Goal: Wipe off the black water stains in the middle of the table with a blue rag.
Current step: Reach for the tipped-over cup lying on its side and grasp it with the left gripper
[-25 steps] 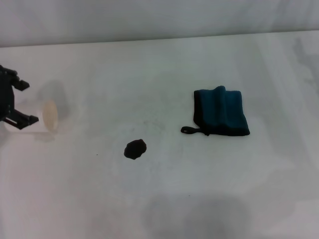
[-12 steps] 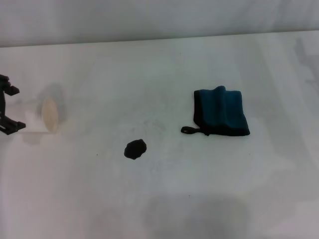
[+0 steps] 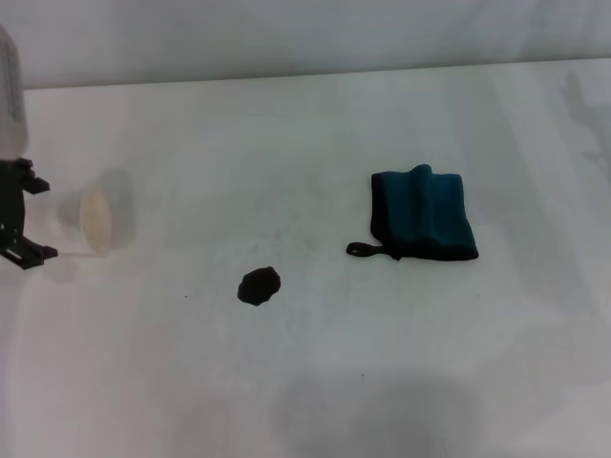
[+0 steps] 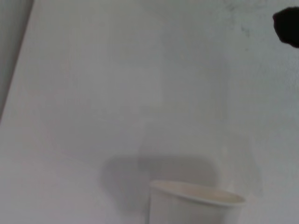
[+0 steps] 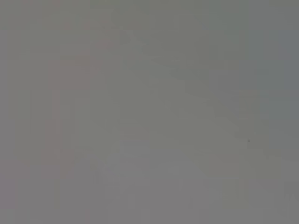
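At the far left edge of the head view we see our left gripper (image 3: 32,218): matte black, with two short angular fingers (image 3: 36,185) that end in blocky tips. Above it sits a pale grey, rounded arm segment (image 3: 8,95).

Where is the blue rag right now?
In the head view the blue rag lies flat on the table, right of the middle, up and to the right of the black water stains, apart from them.

A white paper cup (image 3: 93,221) lies on its side near the left edge, its open mouth facing right.
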Available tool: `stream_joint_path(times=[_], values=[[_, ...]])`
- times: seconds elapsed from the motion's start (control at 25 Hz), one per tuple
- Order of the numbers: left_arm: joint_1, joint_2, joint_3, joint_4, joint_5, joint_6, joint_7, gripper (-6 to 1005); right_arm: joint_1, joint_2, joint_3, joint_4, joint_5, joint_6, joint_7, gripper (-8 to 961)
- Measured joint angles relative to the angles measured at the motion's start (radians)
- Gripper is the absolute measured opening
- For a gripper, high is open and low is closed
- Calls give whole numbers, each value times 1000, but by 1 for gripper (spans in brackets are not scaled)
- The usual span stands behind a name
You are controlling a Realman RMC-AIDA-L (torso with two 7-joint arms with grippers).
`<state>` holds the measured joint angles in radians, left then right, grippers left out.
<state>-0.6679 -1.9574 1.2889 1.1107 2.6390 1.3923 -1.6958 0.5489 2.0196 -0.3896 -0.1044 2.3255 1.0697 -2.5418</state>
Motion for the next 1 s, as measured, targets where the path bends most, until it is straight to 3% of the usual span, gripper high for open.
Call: stream_joint_path(times=[1.0], values=[[-3,-12,66,-110,13,-182,4,871,4,-5,-5,-12,0,3,21,792]])
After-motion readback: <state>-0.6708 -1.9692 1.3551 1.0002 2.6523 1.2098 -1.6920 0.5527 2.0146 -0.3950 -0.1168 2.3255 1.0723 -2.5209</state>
